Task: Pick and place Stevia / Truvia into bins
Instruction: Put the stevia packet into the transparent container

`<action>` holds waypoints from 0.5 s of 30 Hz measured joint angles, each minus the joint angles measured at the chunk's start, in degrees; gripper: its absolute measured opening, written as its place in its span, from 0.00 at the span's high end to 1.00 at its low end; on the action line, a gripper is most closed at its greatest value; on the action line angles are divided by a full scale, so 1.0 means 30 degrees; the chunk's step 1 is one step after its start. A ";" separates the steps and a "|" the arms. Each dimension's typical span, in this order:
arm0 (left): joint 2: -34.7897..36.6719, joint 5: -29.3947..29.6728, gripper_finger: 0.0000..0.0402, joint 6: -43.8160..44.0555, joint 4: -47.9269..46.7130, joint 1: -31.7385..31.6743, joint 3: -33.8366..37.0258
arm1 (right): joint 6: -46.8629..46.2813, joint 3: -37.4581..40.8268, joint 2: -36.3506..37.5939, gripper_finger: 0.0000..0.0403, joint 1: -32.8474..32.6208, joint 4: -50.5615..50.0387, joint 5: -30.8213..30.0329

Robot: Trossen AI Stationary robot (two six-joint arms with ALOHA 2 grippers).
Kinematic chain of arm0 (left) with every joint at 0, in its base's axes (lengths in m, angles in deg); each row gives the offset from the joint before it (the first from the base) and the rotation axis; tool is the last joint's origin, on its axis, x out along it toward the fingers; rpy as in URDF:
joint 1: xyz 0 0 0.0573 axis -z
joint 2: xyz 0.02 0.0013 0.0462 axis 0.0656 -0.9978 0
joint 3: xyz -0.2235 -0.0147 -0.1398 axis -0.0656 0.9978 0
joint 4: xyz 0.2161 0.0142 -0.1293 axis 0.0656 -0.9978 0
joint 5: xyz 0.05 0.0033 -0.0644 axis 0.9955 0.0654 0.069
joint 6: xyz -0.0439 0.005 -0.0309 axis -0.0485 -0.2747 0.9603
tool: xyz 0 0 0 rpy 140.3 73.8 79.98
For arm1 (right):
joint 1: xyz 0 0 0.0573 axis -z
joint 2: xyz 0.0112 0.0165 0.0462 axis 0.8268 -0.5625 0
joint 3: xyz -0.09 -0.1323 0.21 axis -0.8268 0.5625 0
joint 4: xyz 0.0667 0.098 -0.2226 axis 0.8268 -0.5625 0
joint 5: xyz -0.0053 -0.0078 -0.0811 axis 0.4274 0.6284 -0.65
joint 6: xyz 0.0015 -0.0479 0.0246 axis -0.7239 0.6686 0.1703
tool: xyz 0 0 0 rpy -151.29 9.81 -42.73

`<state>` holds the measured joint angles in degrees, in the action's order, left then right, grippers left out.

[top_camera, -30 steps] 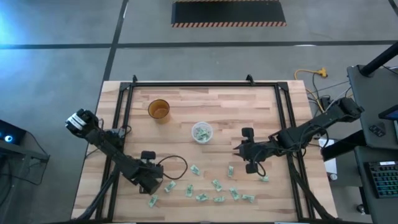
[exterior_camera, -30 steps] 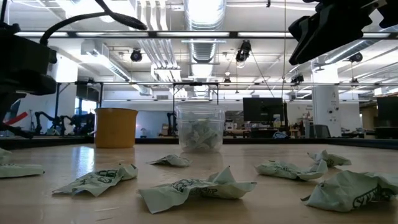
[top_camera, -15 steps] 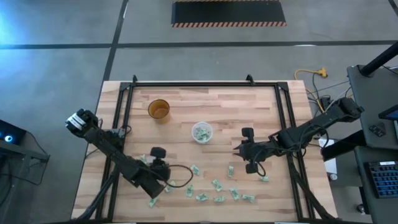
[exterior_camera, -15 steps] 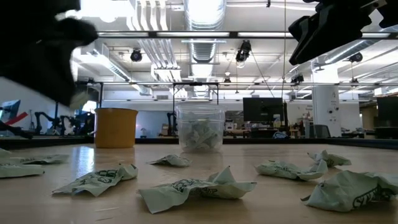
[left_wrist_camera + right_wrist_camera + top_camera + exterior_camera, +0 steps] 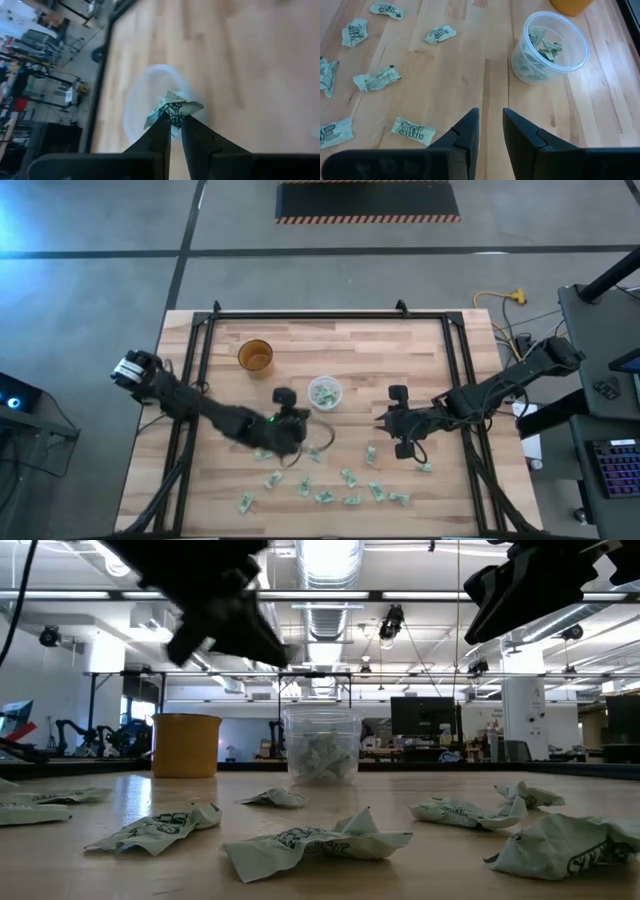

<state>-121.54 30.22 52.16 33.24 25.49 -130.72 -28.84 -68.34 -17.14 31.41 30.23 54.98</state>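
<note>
Your table [image 5: 400, 350] carries two cups at its far middle: the amber cup [image 5: 256, 356] to the left and the translucent bin [image 5: 324, 392] to its right, already holding several sachets. The loose Stevia sachets [image 5: 349, 477] lie scattered across the near half of the table, from near left to near right.

Your left gripper [image 5: 173, 122] is the one at work. In the high view it sits raised above the table just near-left of the bin, and its wrist view shows the fingers [image 5: 159, 131] pinched narrow on one crumpled sachet [image 5: 174, 107], with the bin's pale rim blurred directly beyond it. Your right gripper [image 5: 490, 122] waits to the right of the bin, above the table, fingers narrowly apart and holding nothing.

To finish this carry well, I'd judge you need only a small move far and right until the sachet hangs squarely over the bin's mouth, not over its rim. Keep the fingers clear of the light plastic wall, since a nudge could likely tip or slide it. Let the sachet go only once it is centred and low, because paper this light may flutter sideways. Watch the crumpled end: it could cling to one finger when you release.
</note>
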 joint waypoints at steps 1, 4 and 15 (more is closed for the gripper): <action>0.0000 -0.0314 0.94 -0.0563 0.0527 -0.0602 0.0009 | 0.0000 0.0000 0.0000 0.81 0.0000 0.0000 0.0000; -0.0007 -0.1264 0.94 -0.1570 0.1430 -0.2305 -0.0040 | 0.0007 0.0007 0.0000 0.81 0.0000 0.0000 -0.0001; -0.0913 -0.7824 0.94 -0.1653 0.3237 -0.6611 -0.0120 | 0.0153 0.0159 -0.0003 0.82 0.0000 -0.0013 -0.0007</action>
<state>-124.27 6.75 47.20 42.96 5.66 -131.08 -28.38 -67.87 -17.15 31.41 30.20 54.96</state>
